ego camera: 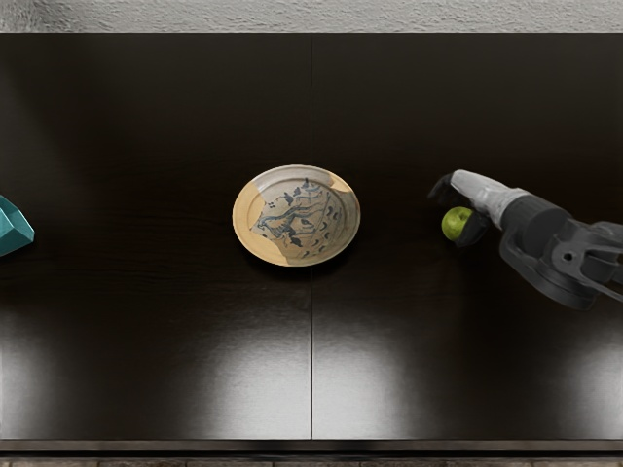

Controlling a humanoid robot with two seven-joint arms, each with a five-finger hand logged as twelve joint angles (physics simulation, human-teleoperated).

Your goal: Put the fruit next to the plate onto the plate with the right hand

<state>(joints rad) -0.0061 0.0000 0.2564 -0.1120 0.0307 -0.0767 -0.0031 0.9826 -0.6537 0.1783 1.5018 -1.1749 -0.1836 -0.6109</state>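
So the fruit, a small round yellow-green one, maybe a lime or a little apple, is off to the right of the plate and well apart from it, with a good stretch of bare dark table between the two. It's definitely not on the plate yet.

The right hand is right on it. The dark fingers curl over the far-left side of the fruit, and another dark bit of the hand shows at its near-right side, so it looks like the hand is still open around the fruit and not gripping it yet. It's still sitting on the surface. The back of the hand is light grey, and the chunky dark grey right arm comes in from the right edge, angled toward the far left.

The plate sits about in the middle of the table. It's round, with a tan rim and a pale centre with blue scribbly painting on it, and nothing lies on it.

Way over at the left edge there's a teal angular thing cut off by the frame, so no idea what it is. A thin seam runs near-to-far down the middle of the tabletop, and a grey textured strip runs along the far side.
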